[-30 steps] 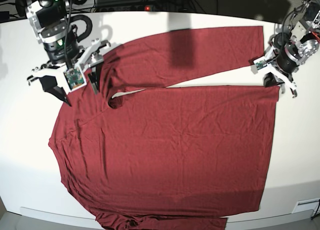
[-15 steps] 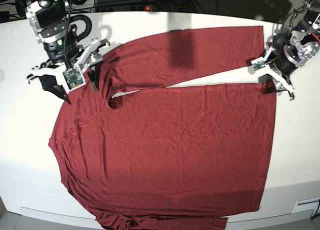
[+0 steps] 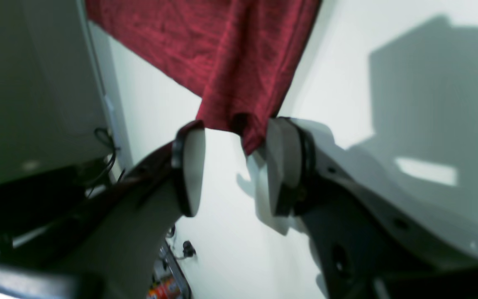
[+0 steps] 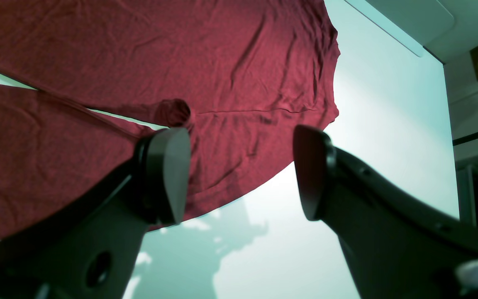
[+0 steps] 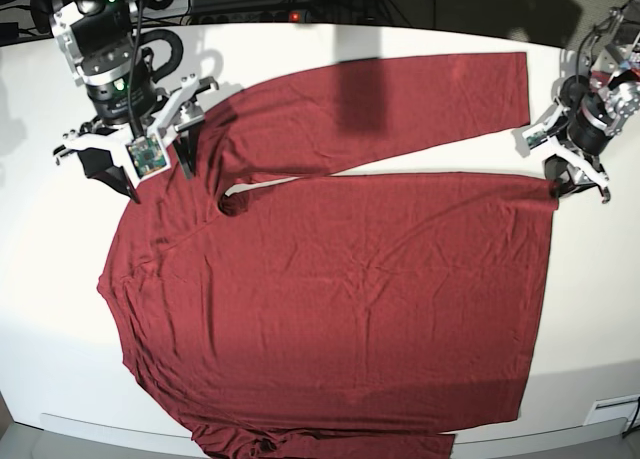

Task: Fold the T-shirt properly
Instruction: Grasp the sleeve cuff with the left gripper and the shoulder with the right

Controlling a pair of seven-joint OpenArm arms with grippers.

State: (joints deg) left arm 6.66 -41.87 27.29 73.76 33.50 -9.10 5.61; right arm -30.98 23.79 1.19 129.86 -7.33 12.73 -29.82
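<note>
1. Your left gripper [image 5: 578,179] sits at the desk's [image 5: 300,44] right edge, at the hem corner of the shirt [image 5: 340,299]. In the left wrist view its jaws stand apart and the gripper [image 3: 232,170] has a small puckered tip of red cloth hanging just ahead of the gap, close to one pad. You cannot tell whether that tip touches the pad; nothing is clamped.

2. Your right gripper [image 5: 140,164] is near the desk's far left corner, over the shoulder and collar area. In the right wrist view the gripper [image 4: 243,174] has its jaws wide apart. One finger [image 4: 168,174] lies over the cloth near the rolled fold at the armpit; the other is over bare desk past the shirt's curved edge. It holds nothing.

3. The shirt lies spread flat across most of the desk, collar toward the left edge, hem along the right edge. One long sleeve runs along the far edge, angled away from the body, with a thin wedge of white desk showing between them.

4. The near sleeve is bunched at the desk's near edge and partly hangs over it.

5. The cloth is plain dark red, thin and lightly wrinkled, with a broad shadow across the far sleeve.
</note>
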